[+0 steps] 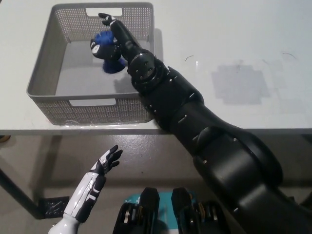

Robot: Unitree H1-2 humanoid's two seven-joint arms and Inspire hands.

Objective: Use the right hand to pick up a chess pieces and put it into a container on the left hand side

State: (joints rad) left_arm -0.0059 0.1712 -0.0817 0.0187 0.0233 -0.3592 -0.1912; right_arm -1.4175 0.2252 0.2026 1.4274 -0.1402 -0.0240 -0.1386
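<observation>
The black right robot hand (108, 35) is reaching into the grey mesh basket (43, 58) on the worktop (234, 44), apparently releasing the blue chess piece (109, 51) directly beneath it, base well above the basket floor. The white left robot hand (106, 163) is hanging open below the worktop edge.

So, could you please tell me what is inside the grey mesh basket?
A blue chess piece is in the black right hand, over the grey mesh basket. The arm covers the right inner corner.
</observation>
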